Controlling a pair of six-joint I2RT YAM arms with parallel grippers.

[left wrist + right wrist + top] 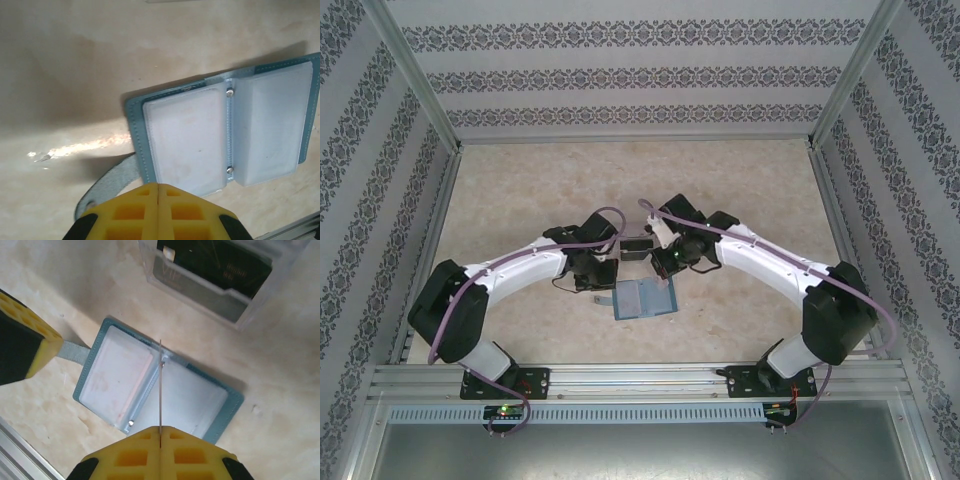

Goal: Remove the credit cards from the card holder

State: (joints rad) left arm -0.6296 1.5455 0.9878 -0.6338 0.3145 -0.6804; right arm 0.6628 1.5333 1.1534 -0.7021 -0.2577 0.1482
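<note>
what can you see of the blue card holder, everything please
The card holder is a soft teal-blue wallet with stitched edges, lying open and flat on the beige table. Frosted clear sleeves cover both panels, fixed by two small rivets along the spine; they look empty. A grey strap tab sticks out from one side to the tip of the shut left pincer. The right pincer holds a thin credit card edge-on above the spine; whether it touches the holder is unclear.

Patterned wallpaper walls (pixel 640 75) enclose a beige marbled tabletop (pixel 740 180).
</note>
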